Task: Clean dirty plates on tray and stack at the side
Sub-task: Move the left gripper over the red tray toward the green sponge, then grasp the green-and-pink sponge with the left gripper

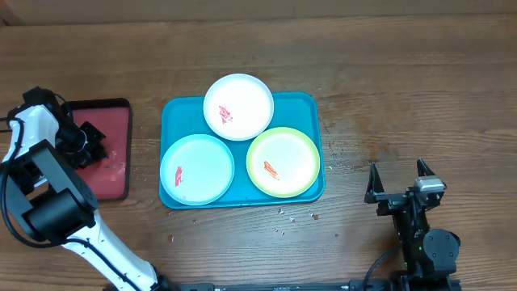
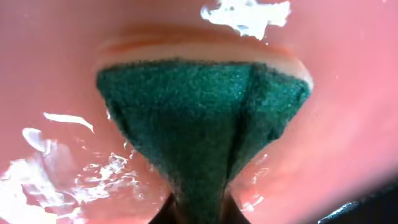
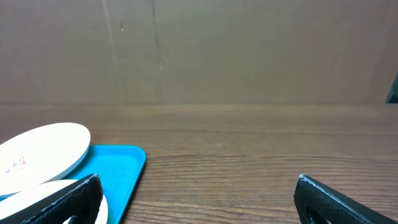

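Observation:
The teal tray (image 1: 174, 115) lies mid-table and holds three plates with red smears: a white plate (image 1: 237, 107) at the back, a pale blue plate (image 1: 196, 168) front left and a yellow-green plate (image 1: 283, 162) front right. My left gripper (image 1: 90, 144) is off to the left of the tray, over a red tray. In the left wrist view it (image 2: 199, 214) is shut on a green sponge (image 2: 202, 118). My right gripper (image 1: 397, 183) is open and empty, right of the teal tray. The right wrist view shows its fingers (image 3: 199, 202) spread wide, with the white plate (image 3: 43, 148) and the teal tray's corner (image 3: 124, 165) at the left.
The small dark-rimmed red tray (image 1: 113, 174) at the left is wet, with shiny water patches (image 2: 62, 174). Small crumbs (image 1: 283, 212) lie on the wooden table in front of the teal tray. Bare wood (image 3: 249, 155) lies to its right.

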`<state>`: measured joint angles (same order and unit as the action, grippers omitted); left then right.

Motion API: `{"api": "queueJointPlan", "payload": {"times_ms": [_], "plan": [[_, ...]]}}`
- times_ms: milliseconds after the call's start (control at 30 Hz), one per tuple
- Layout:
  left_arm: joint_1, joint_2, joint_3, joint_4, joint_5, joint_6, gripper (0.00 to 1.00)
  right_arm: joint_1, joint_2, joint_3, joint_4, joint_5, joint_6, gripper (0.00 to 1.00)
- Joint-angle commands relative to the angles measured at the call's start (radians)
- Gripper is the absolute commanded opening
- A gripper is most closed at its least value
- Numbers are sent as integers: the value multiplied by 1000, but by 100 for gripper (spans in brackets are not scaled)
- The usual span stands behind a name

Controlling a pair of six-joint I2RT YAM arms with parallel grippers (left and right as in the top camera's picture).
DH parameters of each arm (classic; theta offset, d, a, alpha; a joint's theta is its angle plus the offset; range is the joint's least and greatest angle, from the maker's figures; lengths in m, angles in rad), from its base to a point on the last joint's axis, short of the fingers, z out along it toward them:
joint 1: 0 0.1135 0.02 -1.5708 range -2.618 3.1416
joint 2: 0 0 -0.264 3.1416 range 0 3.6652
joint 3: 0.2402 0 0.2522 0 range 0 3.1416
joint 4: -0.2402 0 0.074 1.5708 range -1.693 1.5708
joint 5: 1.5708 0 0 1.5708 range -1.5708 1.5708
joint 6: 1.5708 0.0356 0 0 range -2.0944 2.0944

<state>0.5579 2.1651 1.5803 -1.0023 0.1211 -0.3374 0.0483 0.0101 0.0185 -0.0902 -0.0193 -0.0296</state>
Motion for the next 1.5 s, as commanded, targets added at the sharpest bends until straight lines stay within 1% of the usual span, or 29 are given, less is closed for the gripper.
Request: {"api": "queueJointPlan", "payload": {"times_ms": [0, 33, 67, 100, 267, 300, 333, 367, 433, 467, 500, 533, 567, 600, 667, 733, 767, 800, 833, 1000, 1200, 1233, 1267, 1300, 1333, 1367, 1400, 1467], "plan": [[-3, 33, 12, -7, 10, 1, 4, 5, -7, -10, 6, 0, 3, 100], [-3, 33, 12, -8, 10, 0, 13, 5, -7, -10, 6, 0, 3, 100], [-3, 33, 12, -12, 10, 1, 48, 5, -7, -10, 6, 0, 3, 100], [-3, 33, 12, -15, 10, 1, 100, 5, -7, -10, 6, 0, 3, 100], [-3, 33, 12, -40, 10, 1, 100, 5, -7, -10, 6, 0, 3, 100], [-3, 33, 12, -48, 10, 1, 95, 5, -7, -10, 6, 0, 3, 100], [-3, 33, 12, -53, 10, 1, 83, 5, -7, -10, 6, 0, 3, 100], [-3, 33, 12, -59, 10, 1, 65, 5, -7, -10, 6, 0, 3, 100], [-3, 33, 12, -64, 10, 1, 45, 5, -7, -10, 6, 0, 3, 100], [-3, 33, 12, -67, 10, 1, 32, 5, -7, -10, 6, 0, 3, 100], [-3, 33, 12, -67, 10, 1, 24, 5, -7, -10, 6, 0, 3, 100], [-3, 33, 12, -68, 10, 1, 13, 5, -7, -10, 6, 0, 3, 100], [-3, 33, 12, -68, 10, 1, 7, 5, -7, -10, 6, 0, 3, 100], [-3, 33, 12, -68, 10, 1, 4, 5, -7, -10, 6, 0, 3, 100], [-3, 33, 12, -66, 7, 1, 4, 5, -7, -10, 6, 0, 3, 100], [-3, 33, 12, -58, -2, 1, 4, 5, -7, -10, 6, 0, 3, 100], [-3, 33, 12, -45, -6, 1, 18, 5, -7, -10, 6, 0, 3, 100], [-3, 33, 12, -35, -9, 1, 43, 5, -7, -10, 6, 0, 3, 100], [-3, 33, 12, -24, -11, 1, 99, 5, -7, -10, 6, 0, 3, 100], [-2, 33, 12, 51, -32, 1, 100, 5, -7, -10, 6, 0, 3, 100], [-2, 33, 12, 145, -184, 1, 100, 5, -7, -10, 6, 0, 3, 100], [-2, 33, 12, 151, -185, 2, 99, 5, -7, -10, 6, 0, 3, 100], [-2, 33, 12, 164, -184, 1, 80, 5, -7, -10, 6, 0, 3, 100], [-2, 34, 12, 170, -184, 1, 58, 5, -7, -10, 6, 0, 3, 100], [-2, 33, 12, 175, -184, 1, 42, 5, -7, -10, 6, 0, 3, 100], [-2, 34, 12, 178, -184, 1, 17, 5, -7, -10, 6, 0, 3, 100], [-2, 34, 12, 177, -183, 1, 4, 5, -7, -10, 6, 0, 3, 100], [-2, 34, 12, 168, -180, 1, 4, 5, -7, -10, 6, 0, 3, 100]]}}
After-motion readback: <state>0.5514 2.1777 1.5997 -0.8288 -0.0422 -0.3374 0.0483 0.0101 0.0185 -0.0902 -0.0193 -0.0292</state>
